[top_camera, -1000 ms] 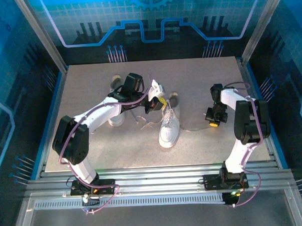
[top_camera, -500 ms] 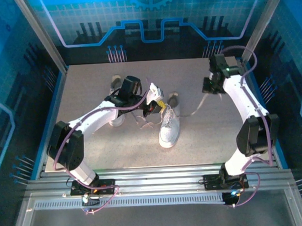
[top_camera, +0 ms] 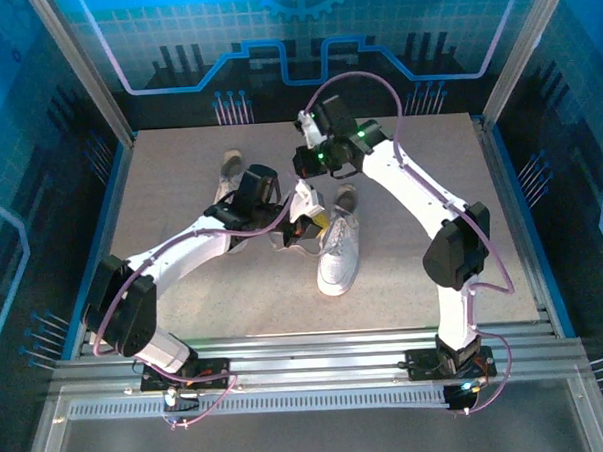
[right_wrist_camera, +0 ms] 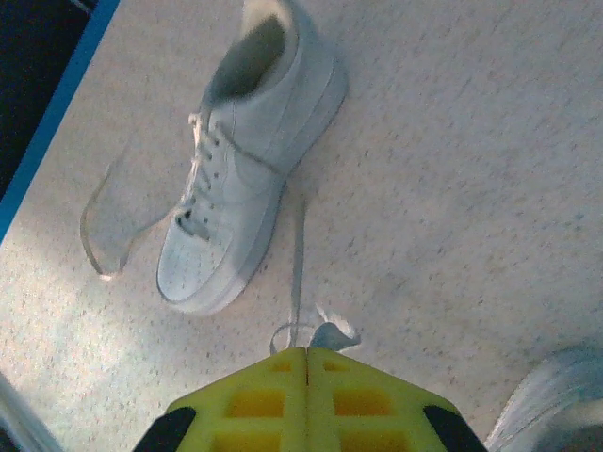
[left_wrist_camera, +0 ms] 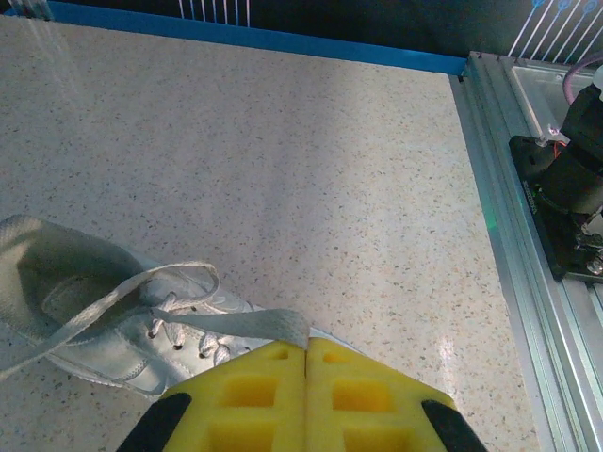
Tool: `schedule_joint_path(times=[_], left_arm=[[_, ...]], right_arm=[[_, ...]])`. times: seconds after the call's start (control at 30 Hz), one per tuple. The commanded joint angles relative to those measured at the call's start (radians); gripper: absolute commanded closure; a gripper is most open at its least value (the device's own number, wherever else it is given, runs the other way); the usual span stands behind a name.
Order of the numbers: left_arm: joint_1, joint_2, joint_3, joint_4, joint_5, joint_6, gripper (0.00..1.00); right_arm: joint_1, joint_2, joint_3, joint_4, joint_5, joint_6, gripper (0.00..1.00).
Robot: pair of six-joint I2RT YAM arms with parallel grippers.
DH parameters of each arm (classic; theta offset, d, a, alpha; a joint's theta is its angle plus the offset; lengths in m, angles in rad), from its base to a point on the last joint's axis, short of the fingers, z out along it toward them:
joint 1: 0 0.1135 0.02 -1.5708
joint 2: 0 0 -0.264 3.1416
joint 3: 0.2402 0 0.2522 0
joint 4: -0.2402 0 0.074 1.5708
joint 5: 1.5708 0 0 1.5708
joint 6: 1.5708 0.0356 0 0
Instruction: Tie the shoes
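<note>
The lace (left_wrist_camera: 236,323) of a white sneaker (left_wrist_camera: 94,350) is pinched in the fully closed left gripper (left_wrist_camera: 306,377). A second lace (right_wrist_camera: 298,273) is pinched in the closed right gripper (right_wrist_camera: 306,377), probably for knotting.

The centre shoe (top_camera: 338,252), a white low-top, stands on its sole, untied, toe toward the near edge, with a flat lace (left_wrist_camera: 203,322) drawn across its eyelets. The left shoe (top_camera: 228,169), its match, sits farther back, partly hidden. A slack lace loop (right_wrist_camera: 99,235) lies beside one of them.
</note>
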Motion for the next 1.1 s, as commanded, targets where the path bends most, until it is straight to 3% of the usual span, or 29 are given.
schedule_joint_path(times=[0.0, 0.13, 0.33, 0.5, 0.6, 0.83, 1.07], left_arm=[[-0.008, -0.033, -0.025, 0.029, -0.002, -0.016, 1.0], [-0.005, -0.025, -0.027, 0.052, -0.014, -0.041, 1.0], [0.022, 0.021, 0.017, 0.089, 0.012, -0.148, 1.0], [0.039, 0.061, 0.07, 0.089, 0.032, -0.213, 1.0], [0.045, 0.087, 0.111, 0.07, 0.032, -0.252, 1.0], [0.05, 0.146, 0.21, 0.024, 0.047, -0.347, 1.0], [0.05, 0.174, 0.248, -0.019, 0.064, -0.355, 1.0]], right_arm=[[-0.001, -0.023, -0.063, -0.004, -0.042, 0.009, 0.94], [-0.013, -0.097, -0.135, 0.021, -0.039, -0.03, 0.66], [-0.109, -0.336, -0.424, 0.247, -0.089, -0.095, 0.5], [-0.159, -0.595, -0.859, 0.672, -0.151, -0.251, 0.46], [-0.162, -0.685, -1.032, 0.85, -0.152, -0.314, 0.43], [-0.151, -0.711, -1.251, 1.074, -0.248, -0.413, 0.36], [-0.134, -0.655, -1.264, 1.17, -0.225, -0.434, 0.32]])
